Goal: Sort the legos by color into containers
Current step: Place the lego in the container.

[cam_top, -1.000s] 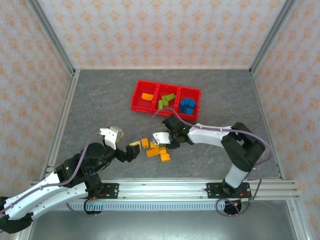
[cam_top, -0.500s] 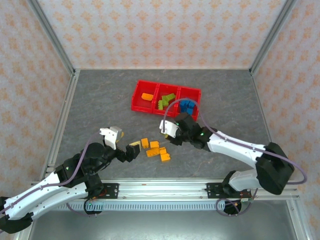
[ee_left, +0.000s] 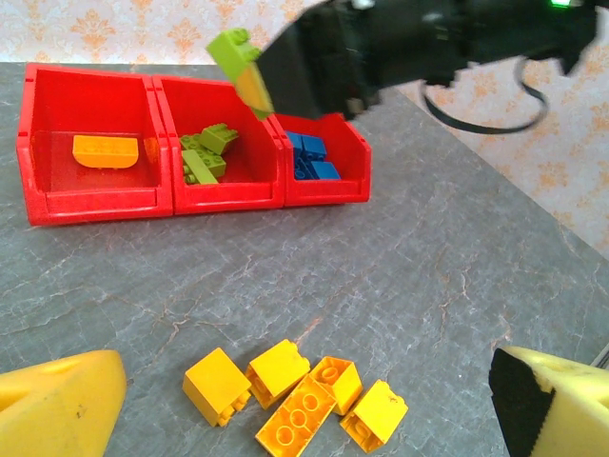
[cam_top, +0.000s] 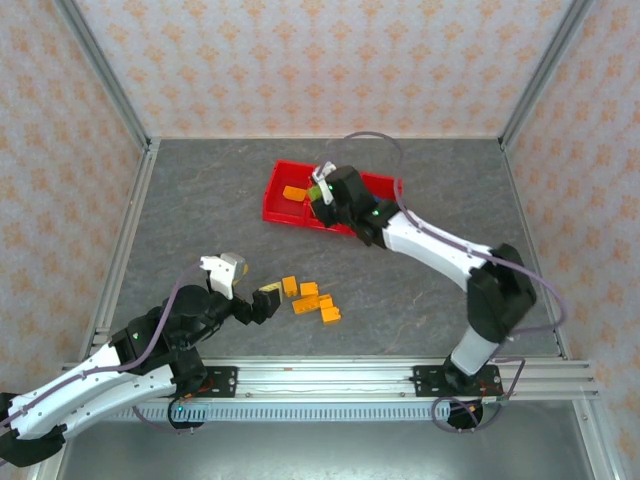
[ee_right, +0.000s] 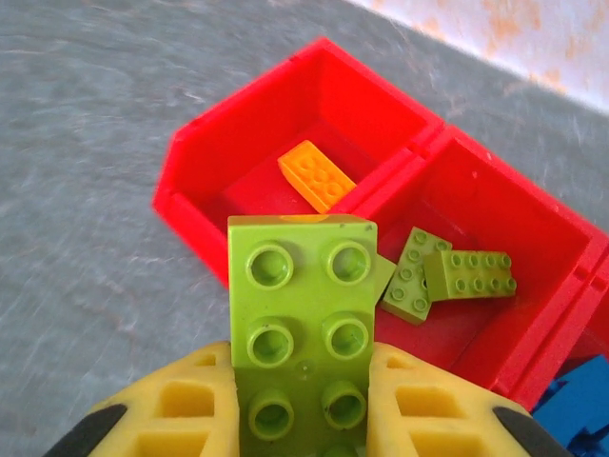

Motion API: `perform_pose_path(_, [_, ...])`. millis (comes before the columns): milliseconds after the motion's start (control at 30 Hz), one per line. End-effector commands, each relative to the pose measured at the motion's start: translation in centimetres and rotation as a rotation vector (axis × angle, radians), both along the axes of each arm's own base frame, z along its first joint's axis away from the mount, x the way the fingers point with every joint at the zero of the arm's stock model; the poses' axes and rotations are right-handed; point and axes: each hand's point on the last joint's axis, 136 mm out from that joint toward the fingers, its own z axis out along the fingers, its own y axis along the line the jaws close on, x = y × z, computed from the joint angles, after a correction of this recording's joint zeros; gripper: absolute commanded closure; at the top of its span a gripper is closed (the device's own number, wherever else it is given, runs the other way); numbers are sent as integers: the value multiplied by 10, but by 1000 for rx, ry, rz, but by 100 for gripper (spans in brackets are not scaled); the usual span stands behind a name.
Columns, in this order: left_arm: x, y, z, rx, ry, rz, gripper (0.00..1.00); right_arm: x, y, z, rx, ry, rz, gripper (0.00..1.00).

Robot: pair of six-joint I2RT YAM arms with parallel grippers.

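Right gripper (ee_right: pixel 303 409) clamps a lime-green studded brick (ee_right: pixel 300 286) — left gripper (ee_left: pixel 304 405), fingers spread apart.

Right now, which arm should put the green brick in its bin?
Right. Its fingers pinch the green brick at the bin with green bricks; the left fingers sit back, by yellow bricks.

A robotics lab test cell is indicated: a grey stone-patterned worktop (cam_top: pixel 200 200) is enclosed by wall panels papered in a peach floral print (cam_top: pixel 320 60), framed by silver aluminium extrusion posts (cam_top: pixel 100 70), with white-and-black robot arms (cam_top: pixel 440 250) bolted to a slotted metal rail (cam_top: pixel 320 375)
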Motion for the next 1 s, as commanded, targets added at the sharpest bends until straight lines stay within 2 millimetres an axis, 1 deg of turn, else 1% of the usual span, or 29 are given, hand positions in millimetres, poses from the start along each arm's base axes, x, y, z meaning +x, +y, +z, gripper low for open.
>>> perform_pose_path(0, [0, 2, -2, 0, -4, 8, 1, 10, -15, -33, -51, 145, -165, 100])
perform_pose_path(67, [0, 2, -1, -2, -4, 10, 1, 21, -16, -43, -66, 166, -220, 100])
perform_pose_path(233, [0, 3, 0, -6, -8, 11, 1, 46, -29, -56, -37, 212, -337, 100])
perform_pose_path(300, [0, 2, -1, -4, -5, 7, 1, 51, -33, -63, -51, 226, -358, 100])
perform_pose_path(400, [-1, 0, -2, 0, -2, -3, 1, 55, -38, -75, -85, 237, -389, 95])
perform_pose_path(567, [-1, -3, -4, 5, 5, -14, 1, 56, -33, -86, -86, 252, -383, 83])
perform_pose_path(600, [-1, -3, -5, 7, 6, -14, 1, 57, -33, -87, -86, 253, -383, 80])
perform_pose_path(633, [0, -4, -5, 11, 8, -14, 1, 57, -34, -89, -89, 254, -387, 75])
perform_pose_path(733, [0, -5, -7, 14, 11, -18, 1, 57, -35, -88, -85, 247, -398, 67])
perform_pose_path(800, [0, -5, -7, 14, 12, -20, 1, 58, -38, -84, -77, 233, -411, 58])
perform_pose_path(833, [0, -5, -7, 14, 12, -19, 1, 59, -38, -81, -67, 221, -414, 55])
perform_pose_path(967, [0, -6, -8, 19, 15, -18, 1, 56, -38, -68, -20, 198, -415, 49])
